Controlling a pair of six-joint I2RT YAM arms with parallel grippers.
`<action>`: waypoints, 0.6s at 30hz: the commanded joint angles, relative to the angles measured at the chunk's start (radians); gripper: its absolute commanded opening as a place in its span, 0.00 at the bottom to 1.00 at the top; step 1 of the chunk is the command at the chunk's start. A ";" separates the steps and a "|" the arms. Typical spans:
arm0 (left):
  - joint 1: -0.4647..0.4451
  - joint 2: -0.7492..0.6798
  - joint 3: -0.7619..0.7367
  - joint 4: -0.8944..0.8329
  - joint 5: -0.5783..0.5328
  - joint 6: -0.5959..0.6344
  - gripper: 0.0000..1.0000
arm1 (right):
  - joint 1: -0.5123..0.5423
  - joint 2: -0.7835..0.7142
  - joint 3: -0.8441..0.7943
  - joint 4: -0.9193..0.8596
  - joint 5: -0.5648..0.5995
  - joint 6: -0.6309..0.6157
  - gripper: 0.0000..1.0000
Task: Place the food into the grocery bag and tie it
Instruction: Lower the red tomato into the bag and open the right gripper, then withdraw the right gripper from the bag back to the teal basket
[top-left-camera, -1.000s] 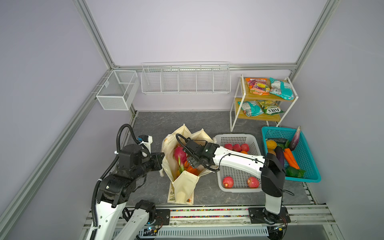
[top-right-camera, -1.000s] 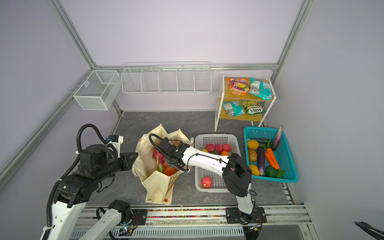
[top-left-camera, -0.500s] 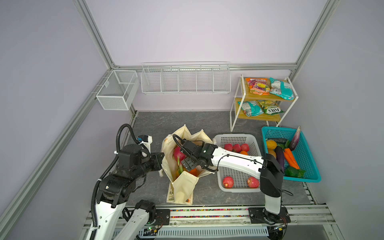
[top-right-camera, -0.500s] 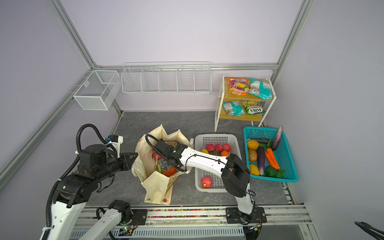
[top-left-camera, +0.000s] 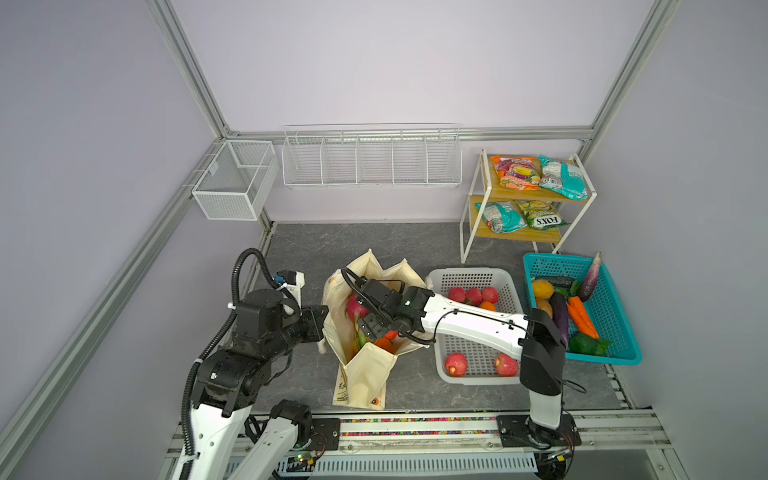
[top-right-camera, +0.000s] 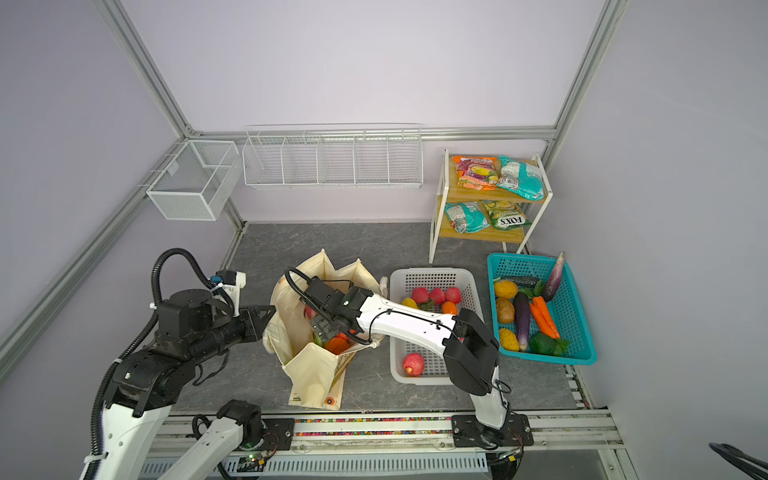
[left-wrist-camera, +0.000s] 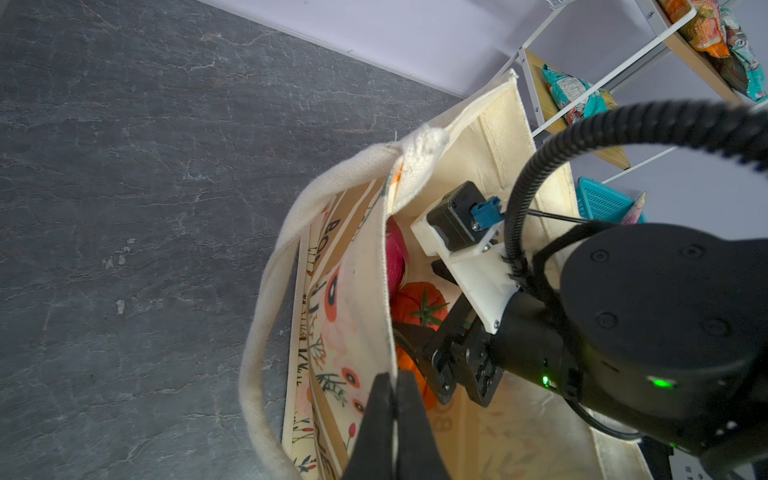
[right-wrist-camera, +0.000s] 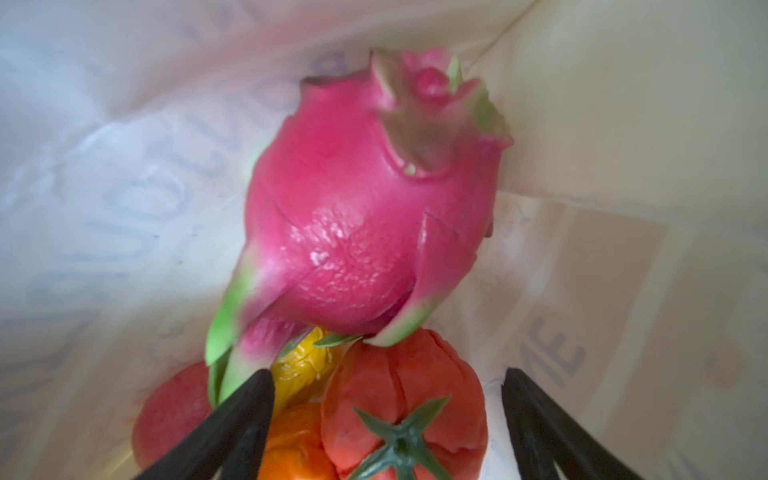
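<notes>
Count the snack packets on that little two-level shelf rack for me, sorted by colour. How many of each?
Teal packets: 2
Orange packet: 1
Green packet: 1
Total on the shelf rack: 4

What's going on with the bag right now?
The left gripper is shut on the rim of the grocery bag, holding it open. The right gripper is down inside the bag, jaws open, just above a dragon fruit and a tomato. More fruit sits in the white basket, vegetables in the teal basket, snack packets on the shelf. The bag isn't tied.
</notes>
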 joint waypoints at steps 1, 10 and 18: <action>-0.001 -0.014 0.001 0.025 0.010 0.018 0.00 | 0.010 -0.080 0.039 -0.023 -0.007 0.006 0.88; 0.000 -0.015 -0.008 0.018 0.025 0.017 0.00 | 0.011 -0.226 0.084 -0.050 0.006 0.050 0.88; -0.001 -0.009 0.004 0.011 0.030 0.018 0.00 | 0.012 -0.366 0.118 -0.094 0.059 0.082 0.88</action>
